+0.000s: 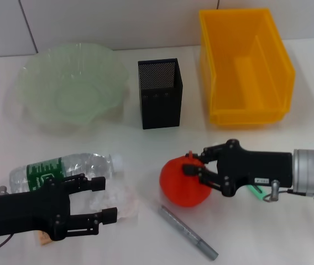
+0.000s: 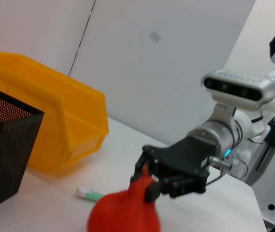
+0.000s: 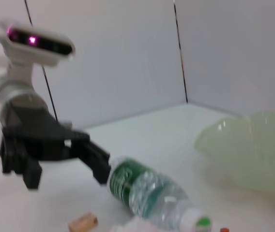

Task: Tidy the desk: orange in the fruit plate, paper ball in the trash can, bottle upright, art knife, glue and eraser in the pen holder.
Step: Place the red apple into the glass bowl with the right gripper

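- Right tool [image 1: 193, 167]: enters from the right edge of the head frame, at mid-height, and reaches leftward. Its black fingers are clamped on the orange [image 1: 184, 182], one on the upper side and one lower, with the fruit's nub between them. The left wrist view shows the same grip [image 2: 149, 186] on the blurred red fruit [image 2: 123, 215].
- Orange: lies just right of centre in the lower half of the head frame, low over the white surface [image 1: 267, 232]; whether it touches the surface cannot be told.
- Left tool [image 1: 104, 200]: lower left of the head frame, its two fingers spread apart and holding nothing. It hangs just beside the bottle [image 1: 63, 171] and over the paper ball [image 1: 123, 200].
- Bottle: on its side at lower left, with its cap toward the frame's centre. In the right wrist view it lies beside the open left tool [image 3: 86, 162], with its green label [image 3: 128, 180] facing up.
- Paper ball: a white wad just below the bottle's cap end, partly hidden by the left fingers.
- Eraser [image 3: 83, 222]: a small tan block on the surface near the bottle; in the head view only a corner shows under the left tool.
- Fruit plate [image 1: 71, 88]: upper left of the head frame.
- Pen holder [image 1: 160, 94]: upper centre, upright, between plate and bin.
- Trash can [image 1: 245, 66]: upper right.
- Grey stick [image 1: 189, 232]: lies slanted at lower centre, below the orange.
- Green stick with a white end: on the surface behind the orange, near the bin.
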Robot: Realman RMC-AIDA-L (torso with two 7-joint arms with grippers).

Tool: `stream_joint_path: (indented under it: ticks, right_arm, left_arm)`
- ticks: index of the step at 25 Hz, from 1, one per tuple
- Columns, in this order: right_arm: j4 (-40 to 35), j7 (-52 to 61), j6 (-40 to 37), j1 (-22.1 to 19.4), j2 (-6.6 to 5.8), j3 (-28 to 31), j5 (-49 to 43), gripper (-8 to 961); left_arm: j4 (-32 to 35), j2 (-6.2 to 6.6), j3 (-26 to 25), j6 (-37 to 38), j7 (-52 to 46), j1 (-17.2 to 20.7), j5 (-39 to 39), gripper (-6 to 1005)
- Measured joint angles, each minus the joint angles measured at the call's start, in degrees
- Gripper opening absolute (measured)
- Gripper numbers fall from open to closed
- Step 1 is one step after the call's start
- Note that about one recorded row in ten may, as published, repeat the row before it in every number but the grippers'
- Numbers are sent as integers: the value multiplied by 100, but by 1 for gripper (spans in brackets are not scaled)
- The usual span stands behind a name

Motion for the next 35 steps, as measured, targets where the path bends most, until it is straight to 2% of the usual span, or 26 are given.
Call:
stream_joint_path:
  ticks: [4, 9, 10, 11, 13, 14, 15, 16, 19, 20, 21, 22, 23, 24, 25, 27, 28, 29, 30, 31, 35]
  right_arm:
    - [-171, 0, -333, -75, 0, -6, 315, 176]
    - [-333, -8, -621, -38, 0, -73, 1151, 157]
    - [-384, -44, -634, 108, 4, -164, 1524, 154]
    - [-384, -44, -634, 108, 4, -164, 1524, 152]
    - [-385, -142, -421, 565, 21, -265, 2100, 149]
    - [-385, -142, -421, 565, 21, -265, 2100, 148]
    - [-327, -174, -110, 948, 23, -302, 2396, 148]
    - [-327, -174, -110, 948, 23, -302, 2396, 148]
    - [-223, -74, 525, 1633, 15, -461, 2599, 147]
    - [-180, 62, 1090, 2096, 10, -705, 2615, 147]
    - [-180, 62, 1090, 2096, 10, -705, 2615, 147]
    - [-175, 124, 1466, 2306, 12, -891, 2618, 146]
    - [-161, 199, 2203, 2669, 28, -1307, 2620, 146]
    - [-161, 199, 2203, 2669, 28, -1307, 2620, 146]
    - [-96, 332, 2912, 3039, 43, -1792, 2622, 146]
    - [-48, 455, 3210, 3184, 46, -2000, 2625, 146]
    - [53, 710, 3755, 3467, 51, -2440, 2626, 146]
    - [53, 710, 3755, 3467, 51, -2440, 2626, 146]
    - [122, 889, 4203, 3654, 55, -2840, 2627, 146]
    - [122, 889, 4203, 3654, 55, -2840, 2627, 146]
    - [165, 1290, 4934, 3831, 62, -3524, 2638, 146]
  left_arm:
    - [0, 0, 0, -9, 0, 12, 0, 810]
    - [0, 0, 0, -12, 4, 15, 0, 810]
    - [0, 0, -1, -47, 8, 14, 1, 810]
    - [0, 0, -1, -47, 8, 14, 1, 810]
    - [0, -3, -1, -61, 8, 14, 0, 810]
    - [0, -3, -1, -61, 8, 14, 0, 810]
    - [-9, -8, 0, -65, 9, 26, 0, 810]
    - [-13, -8, 2, -66, 9, 42, 0, 810]
    - [-16, -8, 5, -66, 30, 87, 0, 810]
    - [-17, -12, 9, -64, 59, 122, 0, 810]
    - [-17, -12, 9, -64, 59, 122, 0, 810]
    - [-17, -12, 9, -64, 59, 122, 0, 810]
    - [-57, -17, 9, -66, 72, 146, 0, 810]
    - [-57, -17, 9, -66, 72, 146, 0, 810]
    - [-67, -18, 9, -66, 84, 147, 0, 810]
    - [-69, -18, 9, -66, 95, 147, 0, 810]
    - [-70, -18, 9, -66, 129, 147, 0, 810]
    - [-70, -18, 9, -66, 129, 147, 0, 810]
    - [-70, -18, 9, -66, 140, 145, 0, 810]
    - [-70, -18, 9, -66, 143, 142, 0, 810]
    - [-71, -18, 9, -66, 147, 138, 0, 810]
